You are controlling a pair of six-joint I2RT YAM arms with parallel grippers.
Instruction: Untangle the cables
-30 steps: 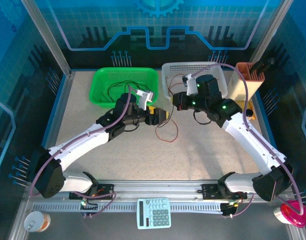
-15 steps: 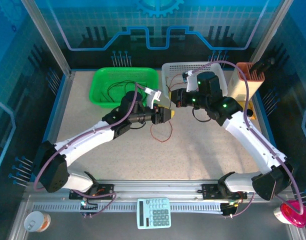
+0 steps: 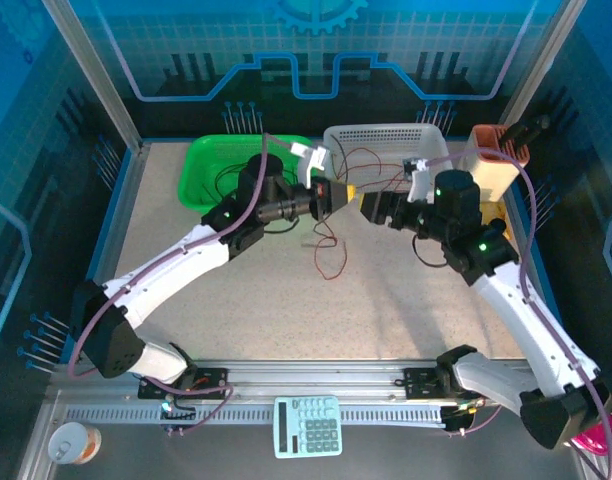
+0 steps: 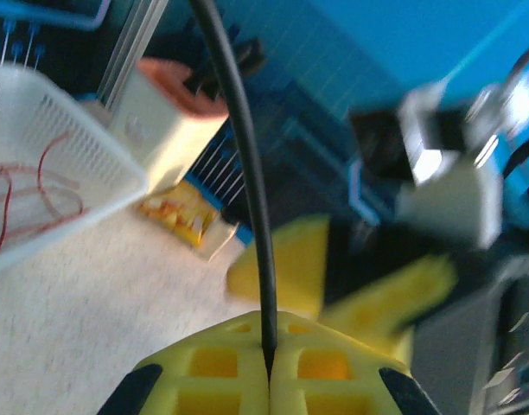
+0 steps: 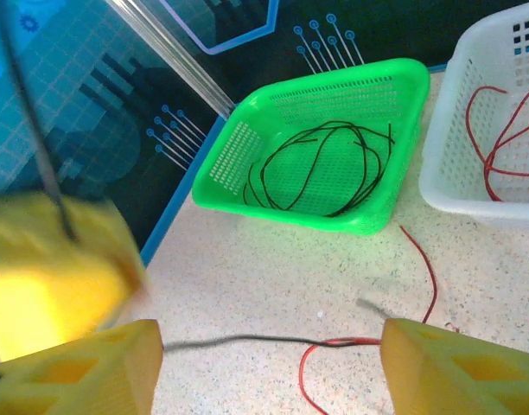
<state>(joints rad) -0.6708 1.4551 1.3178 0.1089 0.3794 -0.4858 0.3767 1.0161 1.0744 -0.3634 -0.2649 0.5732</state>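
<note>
A black cable [image 4: 247, 173] is pinched between the yellow fingers of my left gripper [image 4: 269, 346] and runs up out of the left wrist view. Seen from above, the left gripper [image 3: 338, 194] hangs shut between the two baskets. Just to its right is my right gripper [image 3: 369, 207]. The right gripper [image 5: 269, 372] is open over the table. The black cable [image 5: 247, 340] crosses between its fingers untouched and meets a red cable [image 5: 431, 277] that loops on the table [image 3: 326, 275]. More black cables [image 5: 325, 164] lie in the green basket [image 5: 247, 130].
The white basket [image 3: 426, 135] at the back holds red cables [image 5: 498, 130]. A beige box with an orange top [image 3: 491, 165] stands to the right of it, with a yellow packet [image 4: 182, 216] at its foot. A calculator [image 3: 308, 425] lies on the near rail.
My left gripper has shut on the black cable and moved up and right, toward the white basket. My right gripper has opened and drawn back to the right.
</note>
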